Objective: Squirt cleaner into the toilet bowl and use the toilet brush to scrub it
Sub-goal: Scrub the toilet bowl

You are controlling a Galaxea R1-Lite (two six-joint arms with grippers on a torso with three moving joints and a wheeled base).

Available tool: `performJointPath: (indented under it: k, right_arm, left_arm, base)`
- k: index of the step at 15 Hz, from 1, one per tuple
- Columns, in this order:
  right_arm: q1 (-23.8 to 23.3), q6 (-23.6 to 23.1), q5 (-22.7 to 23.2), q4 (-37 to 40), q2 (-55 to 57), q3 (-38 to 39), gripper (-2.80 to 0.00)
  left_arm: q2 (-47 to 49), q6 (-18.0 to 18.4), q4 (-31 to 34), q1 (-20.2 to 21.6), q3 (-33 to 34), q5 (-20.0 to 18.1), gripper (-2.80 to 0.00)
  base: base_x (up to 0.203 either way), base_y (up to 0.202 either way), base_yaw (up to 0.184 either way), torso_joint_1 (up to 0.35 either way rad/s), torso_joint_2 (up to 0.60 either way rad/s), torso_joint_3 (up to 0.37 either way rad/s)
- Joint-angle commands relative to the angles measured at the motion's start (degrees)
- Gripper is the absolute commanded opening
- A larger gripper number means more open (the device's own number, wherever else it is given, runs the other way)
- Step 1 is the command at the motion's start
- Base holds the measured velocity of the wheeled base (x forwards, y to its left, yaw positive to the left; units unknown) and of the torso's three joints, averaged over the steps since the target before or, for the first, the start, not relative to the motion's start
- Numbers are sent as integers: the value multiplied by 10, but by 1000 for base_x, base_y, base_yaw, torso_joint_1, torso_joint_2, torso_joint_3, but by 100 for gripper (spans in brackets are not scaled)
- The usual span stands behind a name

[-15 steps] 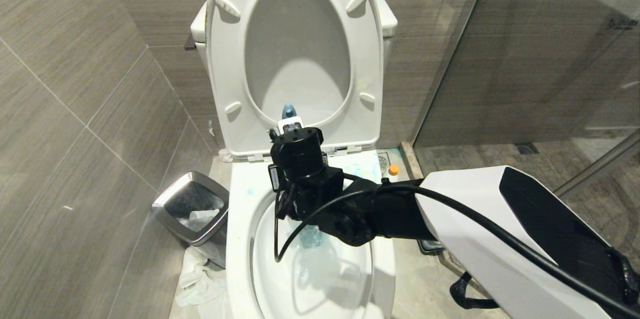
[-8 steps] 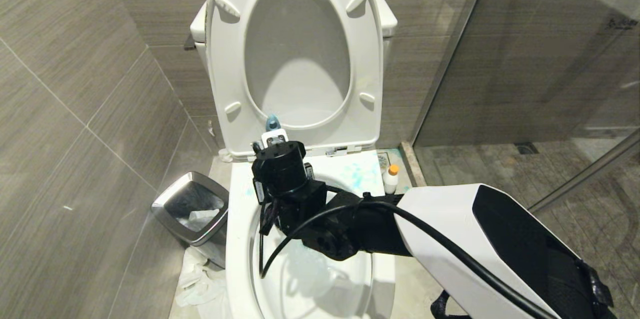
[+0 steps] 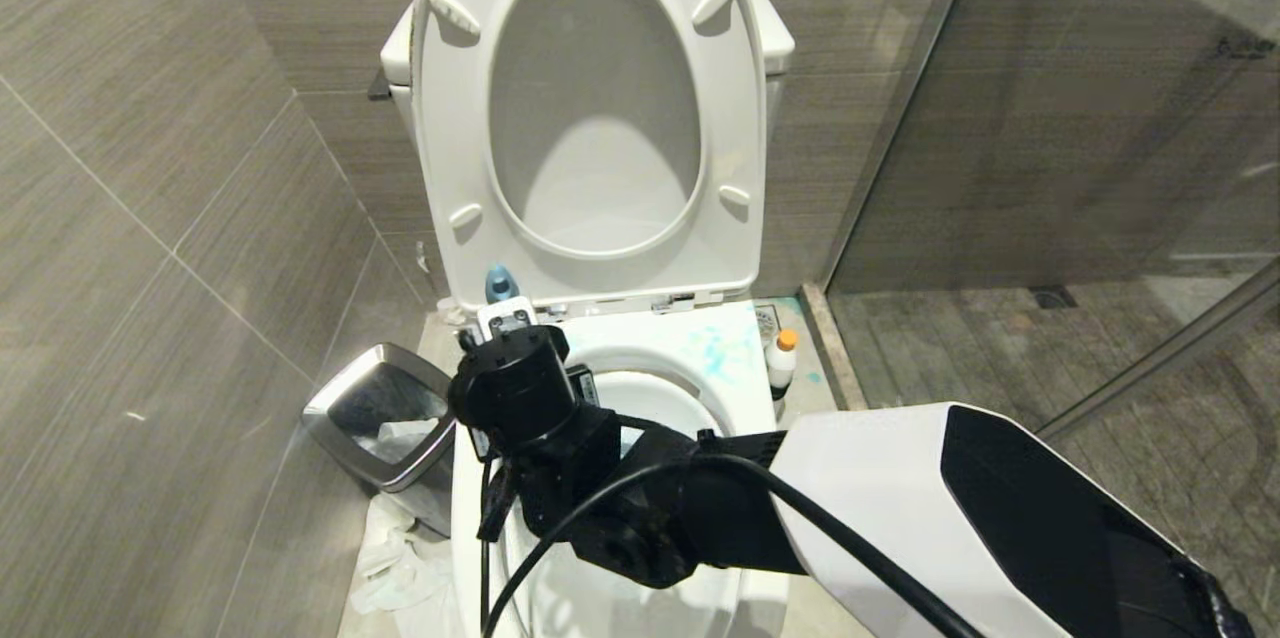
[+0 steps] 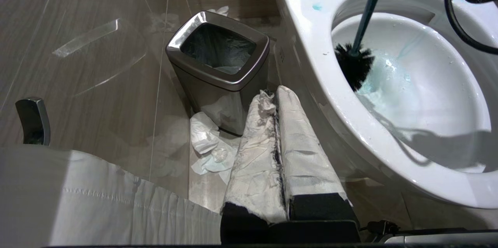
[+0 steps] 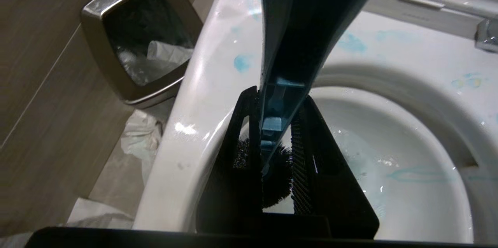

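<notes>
Over the white glossy ceramic toilet bowl (image 3: 470, 518), the right gripper (image 5: 278, 139) was clamped on the slate-blue handle of the toilet brush (image 4: 363, 14), its black bristle head against the bowl's inner wall on the steel bin (image 3: 385, 423) side. Nearby on the floor stood the white, orange-capped cleaner bottle (image 3: 782, 363). The left gripper (image 4: 277, 123) hung closed and empty.

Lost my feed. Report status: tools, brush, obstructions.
Right tool shut on toilet brush, bristles against toilet bowl inner wall, waste-bin side. Left tool shut, parked beside bowl. Cleaner standing on floor. Nothing obstructing.
</notes>
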Motion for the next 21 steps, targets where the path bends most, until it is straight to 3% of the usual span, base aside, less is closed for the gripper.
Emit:
performJointPath:
  k: [1, 9, 17, 21]
  right_arm:
    - [21, 13, -6, -1, -30, 48, -280]
    - [91, 62, -29, -40, -181, 327, -280]
    - [93, 71, -61, -121, -311, 558, -280]
    - [65, 73, -76, -158, -340, 610, -280]
  left_arm:
    - [1, 0, 0, 1, 0, 0, -280]
    - [1, 0, 0, 0, 0, 0, -280]
    - [1, 0, 0, 0, 0, 0, -280]
    - [1, 0, 0, 1, 0, 0, -280]
  base:
    - [0, 0, 0, 0, 0, 0]
    - [0, 0, 0, 0, 0, 0]
    - [0, 0, 0, 0, 0, 0]
    - [0, 0, 0, 0, 0, 0]
